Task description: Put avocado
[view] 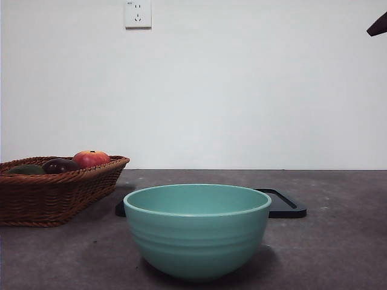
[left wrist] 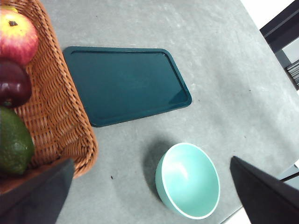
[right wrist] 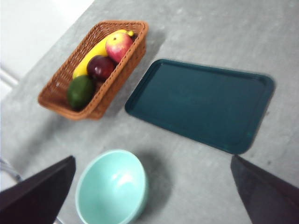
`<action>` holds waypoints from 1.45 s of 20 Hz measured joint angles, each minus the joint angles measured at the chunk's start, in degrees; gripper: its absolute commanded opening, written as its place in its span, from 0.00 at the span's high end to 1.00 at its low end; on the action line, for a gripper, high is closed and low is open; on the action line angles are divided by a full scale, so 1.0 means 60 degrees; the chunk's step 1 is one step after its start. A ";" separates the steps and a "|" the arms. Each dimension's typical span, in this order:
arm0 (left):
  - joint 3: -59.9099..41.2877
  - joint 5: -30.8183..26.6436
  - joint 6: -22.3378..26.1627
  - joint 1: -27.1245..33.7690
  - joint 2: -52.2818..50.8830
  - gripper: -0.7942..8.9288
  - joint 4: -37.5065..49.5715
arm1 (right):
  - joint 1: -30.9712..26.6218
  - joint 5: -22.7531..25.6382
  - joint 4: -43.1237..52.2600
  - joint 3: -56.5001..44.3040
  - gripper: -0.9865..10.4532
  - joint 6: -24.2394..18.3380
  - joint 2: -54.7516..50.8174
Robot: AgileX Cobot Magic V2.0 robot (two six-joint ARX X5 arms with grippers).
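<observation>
On the grey table [right wrist: 210,28] everything waits untouched, and both arms hang high above it. Largest is the dark tray [right wrist: 201,102], lying flat and bare between the basket and the table's far side, near the bowl but apart from it. Next, the wicker basket [right wrist: 60,88], holding four fruits: a banana and, in a row alongside it, a red fruit [right wrist: 118,44], a purple fruit [right wrist: 100,67] and, at the end nearest the bowl, the avocado [right wrist: 80,91]. Then the teal bowl [right wrist: 112,186], upright and with nothing in it, just clear of the tray's edge.

Left gripper [left wrist: 149,196] hovers right over the basket's corner, jaws spread wide and holding nothing, with the avocado close by one jaw. Right gripper [right wrist: 154,191] is also spread wide and holding nothing, high over the bowl and tray; it looks like the one waiting.

The pick has not begun, I'd say, and the left arm seems best placed for it. A good grasp would come straight down, jaws either side of the avocado's narrow middle, since the rounded, dull skin could roll or slip under an off-centre squeeze. Watch the basket wall on one side and the purple fruit touching on the other: little room there for a jaw. Whether bowl or tray is the target, the task does not say; both stand open.
</observation>
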 measured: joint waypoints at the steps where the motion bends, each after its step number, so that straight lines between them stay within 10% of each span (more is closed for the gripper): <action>1: 0.0000 0.0004 0.0004 0.0000 0.0000 0.31 -0.0007 | 0.0000 -0.0011 -0.0047 0.0000 0.25 -0.0004 0.0000; 7: 0.0004 -0.0168 0.0007 0.0000 0.0004 0.31 -0.0091 | 0.0000 -0.0011 -0.0066 0.0000 0.25 -0.0004 0.0000; 16: 0.0630 -0.3661 0.0175 0.0000 0.2142 0.31 -0.1475 | 0.0000 -0.0066 -0.0069 0.0000 0.25 -0.0004 0.0000; 29: 0.1184 -0.4000 0.0128 0.0000 0.7344 0.35 0.0747 | 0.0000 -0.0091 -0.0073 0.0000 0.25 -0.0004 0.0000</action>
